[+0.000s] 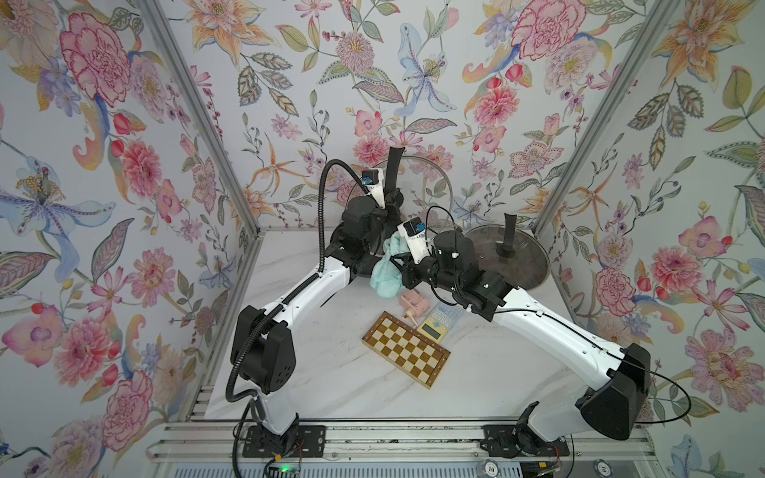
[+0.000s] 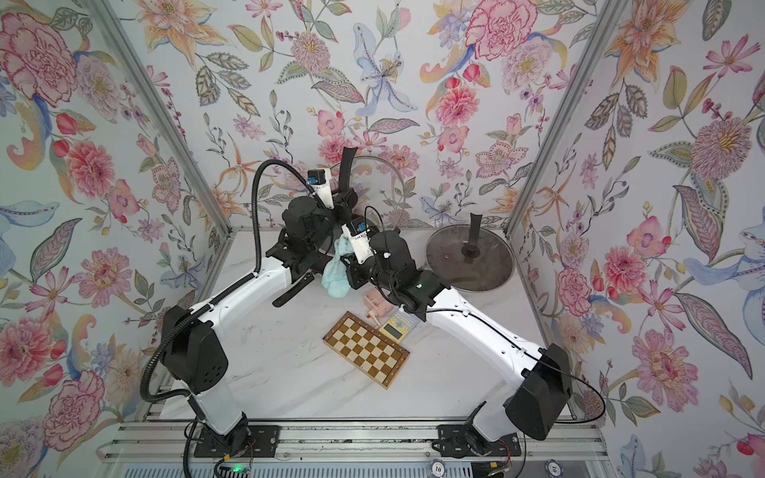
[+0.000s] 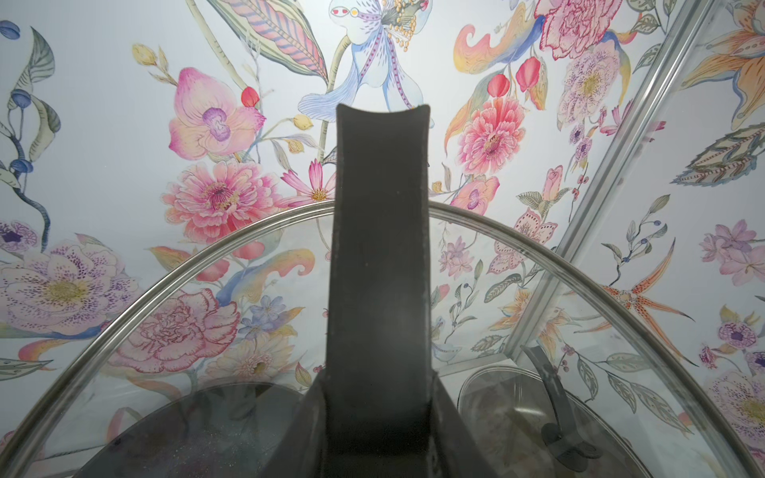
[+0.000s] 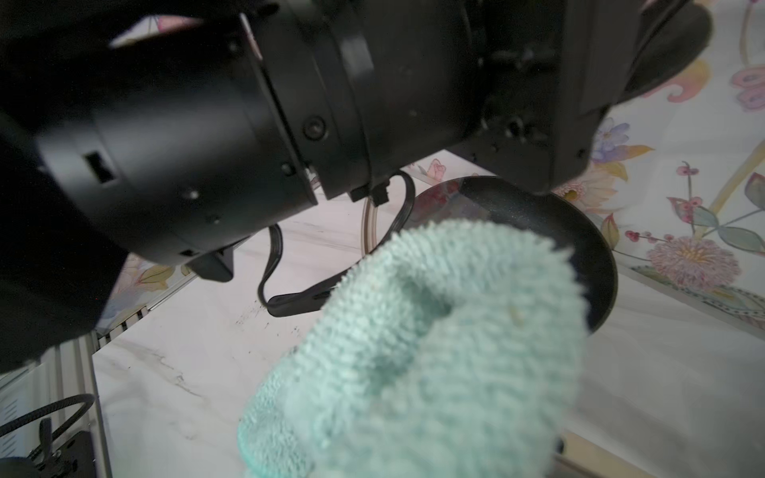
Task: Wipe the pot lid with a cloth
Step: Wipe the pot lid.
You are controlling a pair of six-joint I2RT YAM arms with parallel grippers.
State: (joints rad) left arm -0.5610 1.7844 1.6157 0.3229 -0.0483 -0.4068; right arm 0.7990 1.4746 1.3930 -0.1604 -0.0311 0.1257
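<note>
Since a lid lying flat offers only one face, the left claw (image 1: 392, 195) is clenched on the black handle (image 1: 395, 163) of the pot lid (image 1: 430, 182) in both top views and holds it on edge above the far edge of the table (image 1: 331, 372), so that the glass is open to a wipe. Just beside it, toward the middle of the table, the right claw (image 1: 398, 265) is clenched on the cloth (image 1: 385, 279), which hangs in a loose bunch close to the lid; whether it touches the glass I cannot tell. A second lid (image 1: 488, 248) lies flat at the far right corner, a pan (image 2: 292, 294) sits under the left arm (image 1: 306, 285) by the far edge, and a chessboard (image 1: 405, 349), a calculator (image 1: 434, 327) and a small pink thing (image 1: 414, 304) lie near the middle, out of the way. From the left wrist, the handle (image 3: 381, 269) stands straight up between the jaws, the glass spreading to both sides, so the grip looks centred and firm. From the right wrist, the cloth (image 4: 434, 351) fills the foreground as a rounded wad, a shape I judge fit for pressing on glass; the claw itself is buried in it, and the pan (image 4: 592, 256) shows behind.
</note>
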